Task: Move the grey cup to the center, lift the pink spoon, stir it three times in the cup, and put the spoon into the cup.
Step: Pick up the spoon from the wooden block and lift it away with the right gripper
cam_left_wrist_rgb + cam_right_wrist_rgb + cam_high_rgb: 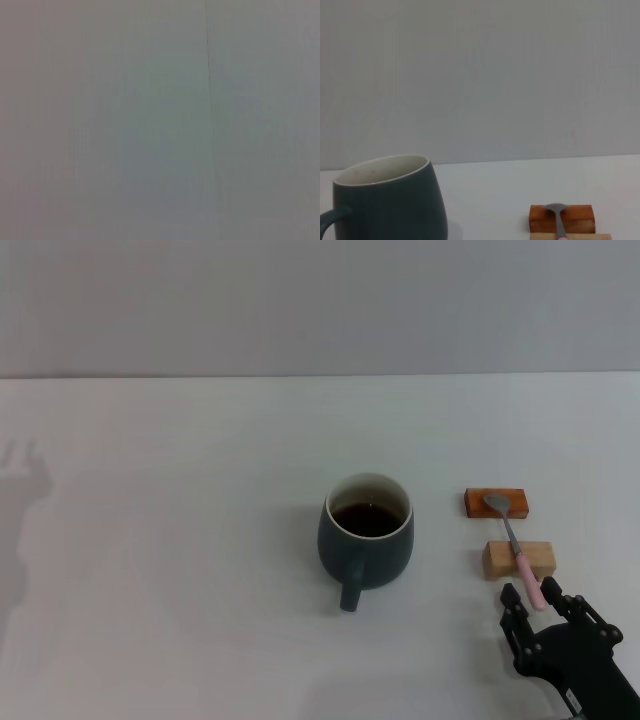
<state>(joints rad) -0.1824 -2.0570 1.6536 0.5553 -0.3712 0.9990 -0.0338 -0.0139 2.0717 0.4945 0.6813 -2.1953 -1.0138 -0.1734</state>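
Nearest the head camera, the right claw (534,606) is seen low at the right edge of the white table (180,570), its two black fingers (513,612) spread apart with the tip of the pink handle between them; no grip on the handle can be made out. The pink spoon (515,548) is laid across two small blocks to the right of the cup. Its silver bowl is rested on the reddish-brown block (496,503), the farther of the two, and its neck and pale pink handle are carried over the light wooden block (518,559), the handle end being pointed toward the robot and projecting past that block's near side.

The grey cup (366,535) is stood upright near the middle of the table, just left of the two blocks and apart from them. Dark brown liquid is held inside its white interior, and its loop handle is turned toward the robot. In the right wrist view the cup (387,200) is shown beside the reddish-brown block (562,218), with the spoon's bowl (556,208) lying on top of that block.

The left claw is not seen in any view; only a plain grey surface is shown by the left wrist camera. A grey wall (320,305) is seen behind the table.
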